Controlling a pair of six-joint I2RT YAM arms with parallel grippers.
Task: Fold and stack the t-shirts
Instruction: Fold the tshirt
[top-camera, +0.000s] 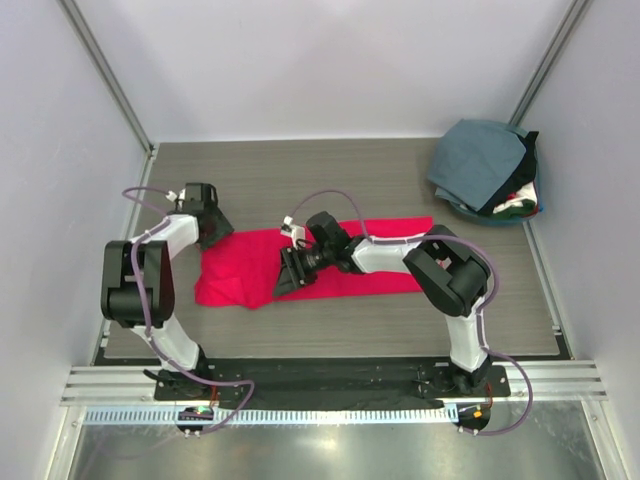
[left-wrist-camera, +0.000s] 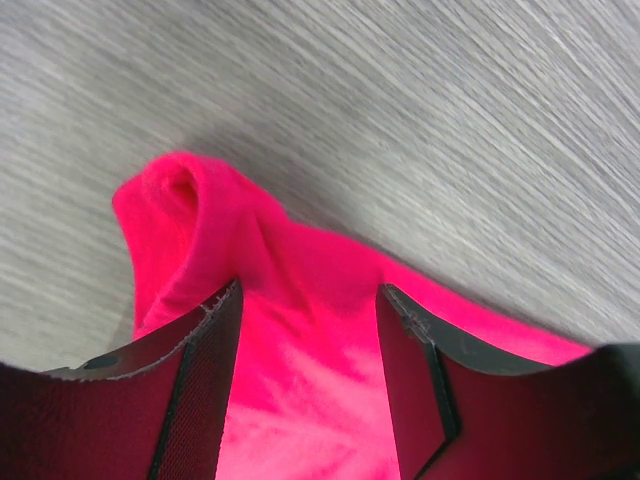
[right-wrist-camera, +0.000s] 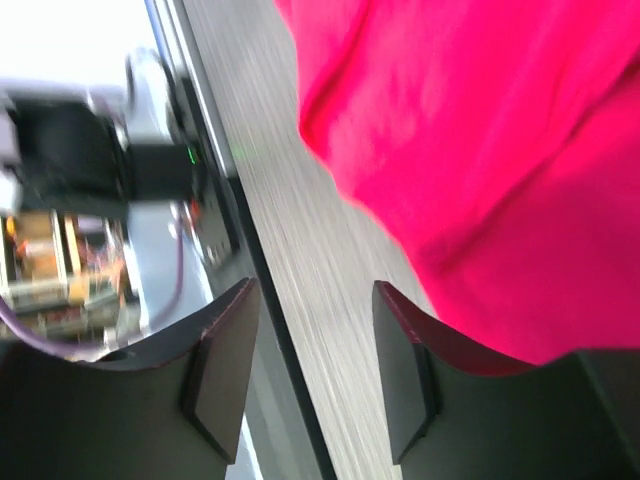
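One red t-shirt (top-camera: 235, 275); left tool (left-wrist-camera: 310, 290) at corner.

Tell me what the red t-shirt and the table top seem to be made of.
Red t-shirt: soft knit cloth, perhaps cotton, matte; it lies in rounded folds and wrinkles. Table top: hard grey board with a streaked wood-grain pattern, probably laminate rather than solid wood; flat, low sheen.

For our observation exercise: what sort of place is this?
Likely a robotics test cell: left arm and right arm bolted beside a grey table, plain walls enclosing it, a red t-shirt laid out.
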